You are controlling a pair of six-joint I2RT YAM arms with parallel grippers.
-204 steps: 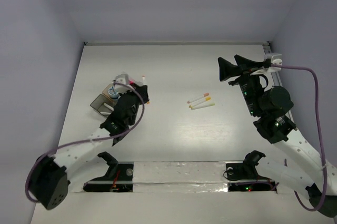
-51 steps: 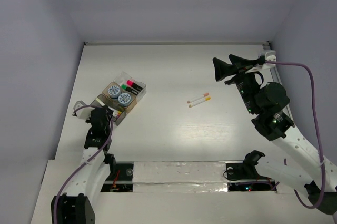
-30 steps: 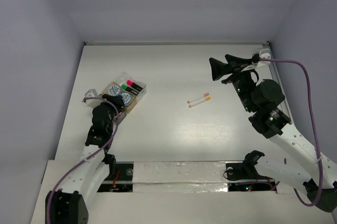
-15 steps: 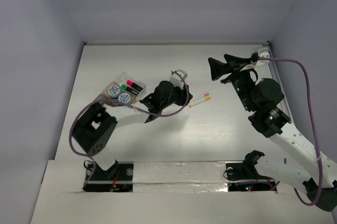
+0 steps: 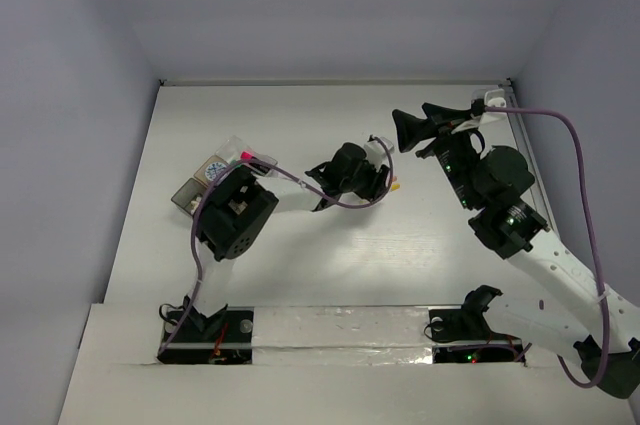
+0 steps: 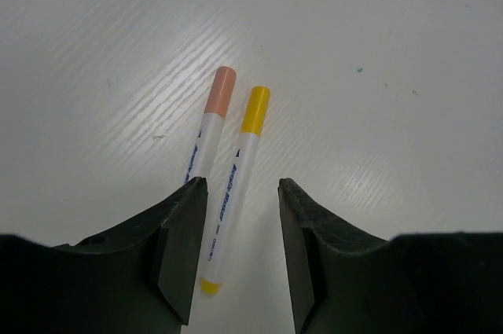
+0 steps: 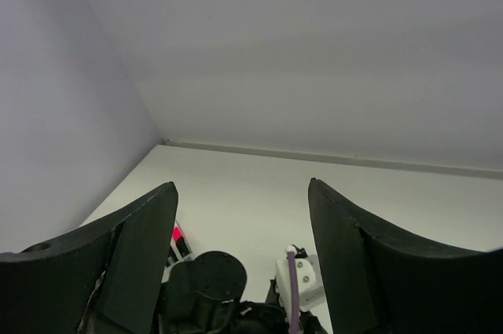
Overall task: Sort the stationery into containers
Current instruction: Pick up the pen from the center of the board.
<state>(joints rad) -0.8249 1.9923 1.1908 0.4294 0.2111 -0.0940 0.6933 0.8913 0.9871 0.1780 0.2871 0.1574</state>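
The left gripper (image 6: 241, 189) is hanging part-open and empty over two pens on the table (image 6: 369, 43). The yellow-capped pen (image 6: 238, 173) is lying in the gap between its jaws, and the orange-capped pen (image 6: 211, 122) is lying just beside it, its lower end hidden behind one finger. The right gripper (image 7: 242, 192) is hanging wide open in the air, holding nothing.

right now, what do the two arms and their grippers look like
The right arm has white links and bulky black joints, with a purple cable looping along it. The left arm shows mostly black and trails its own purple cable. The left gripper and the right gripper each have two matte black, wedge-shaped fingers.
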